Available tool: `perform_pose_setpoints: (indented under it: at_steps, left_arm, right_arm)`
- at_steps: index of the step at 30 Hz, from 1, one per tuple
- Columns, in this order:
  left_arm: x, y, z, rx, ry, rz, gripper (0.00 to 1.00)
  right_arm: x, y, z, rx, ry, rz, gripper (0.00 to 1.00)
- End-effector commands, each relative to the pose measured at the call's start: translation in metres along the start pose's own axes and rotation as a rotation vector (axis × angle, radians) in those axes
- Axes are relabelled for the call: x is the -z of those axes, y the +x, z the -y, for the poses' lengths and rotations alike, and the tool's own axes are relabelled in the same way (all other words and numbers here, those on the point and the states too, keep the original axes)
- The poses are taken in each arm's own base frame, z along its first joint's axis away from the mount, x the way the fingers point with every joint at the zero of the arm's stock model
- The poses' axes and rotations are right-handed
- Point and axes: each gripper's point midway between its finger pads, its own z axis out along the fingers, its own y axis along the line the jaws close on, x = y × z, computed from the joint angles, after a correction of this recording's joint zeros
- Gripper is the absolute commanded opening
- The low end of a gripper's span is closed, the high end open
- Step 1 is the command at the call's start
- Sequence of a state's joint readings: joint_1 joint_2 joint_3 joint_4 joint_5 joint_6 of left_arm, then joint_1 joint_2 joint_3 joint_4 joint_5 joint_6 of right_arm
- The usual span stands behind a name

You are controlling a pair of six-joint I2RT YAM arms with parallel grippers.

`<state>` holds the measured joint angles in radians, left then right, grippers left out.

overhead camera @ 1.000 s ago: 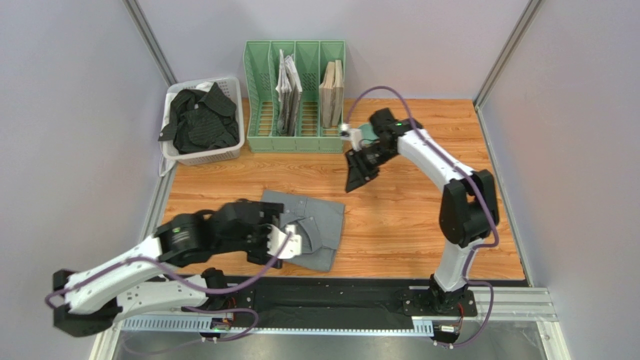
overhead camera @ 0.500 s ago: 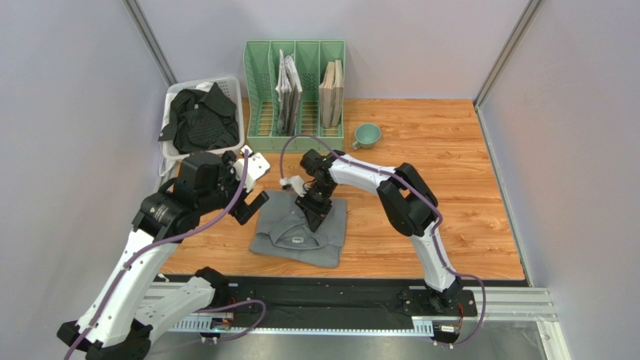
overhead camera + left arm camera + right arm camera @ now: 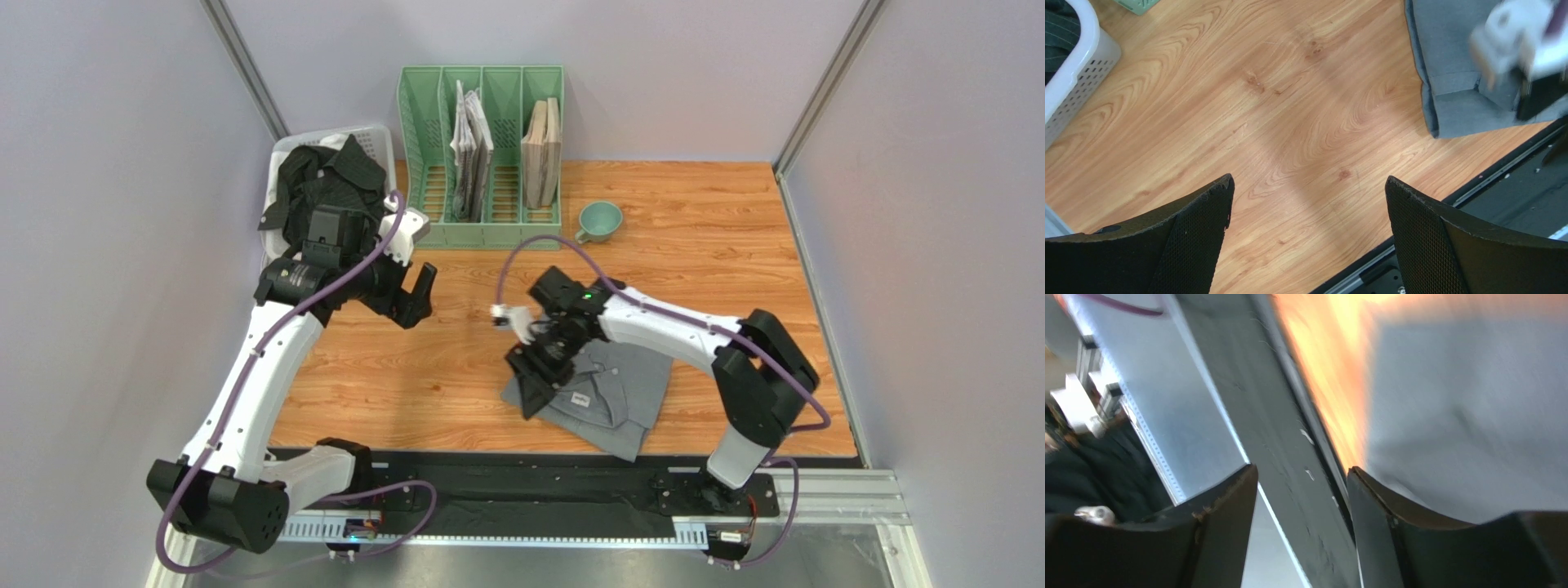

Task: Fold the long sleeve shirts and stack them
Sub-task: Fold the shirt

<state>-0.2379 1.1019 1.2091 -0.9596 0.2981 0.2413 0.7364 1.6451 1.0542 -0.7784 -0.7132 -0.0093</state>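
- Two shirts, well apart: grey shirt (image 3: 607,390) lies folded on wooden table (image 3: 736,282) near front edge, R of centre; black striped shirt (image 3: 321,184) is heaped in white basket (image 3: 368,130) at far L corner.
- L gripper (image 3: 415,294) hangs over bare wood just beside basket. Fingers (image 3: 1168,245) wide apart, nothing btwn them; wrist view shows only tabletop in the gap.
- R gripper (image 3: 535,390) sits low at grey shirt's L edge. Wrist view v. blurred: fingers (image 3: 1211,539) part-way apart, front rail (image 3: 1278,429) seen btwn them, grey cloth beside one finger. No hold on cloth that I can make out.
- Green file rack (image 3: 417,147) at back, teal cup (image 3: 599,221) just to its R.
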Motion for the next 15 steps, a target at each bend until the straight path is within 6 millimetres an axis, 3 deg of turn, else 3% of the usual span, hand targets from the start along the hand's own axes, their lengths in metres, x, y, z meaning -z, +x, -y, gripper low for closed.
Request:
perform_pose_setpoints:
  at_steps: [1,3,5,8,11,15]
  left_arm:
    - [0.015,-0.027,0.004,0.059,0.051,0.083,0.96]
    - [0.017,-0.027,0.01,0.056,0.088,0.09,0.96]
    - [0.017,-0.027,0.014,0.053,0.109,0.099,0.96]
    - [0.025,-0.035,0.01,0.08,0.111,0.155,0.96]
    - [0.03,-0.042,0.001,0.157,0.124,0.192,0.96]
    - [0.037,-0.047,-0.013,0.201,0.1,0.214,0.96]
  right_arm:
    - [0.016,-0.085,-0.051,0.315,-0.006,0.073,0.58]
    - [0.026,-0.087,-0.029,0.369,0.09,0.029,0.57]
    - [0.039,-0.089,-0.01,0.565,0.201,-0.003,0.6]
    - [0.042,-0.065,0.018,0.737,0.267,-0.12,0.6]
    - [0.031,-0.047,0.028,0.871,0.288,-0.181,0.6]
    - [-0.009,-0.048,0.017,0.995,0.283,-0.199,0.59]
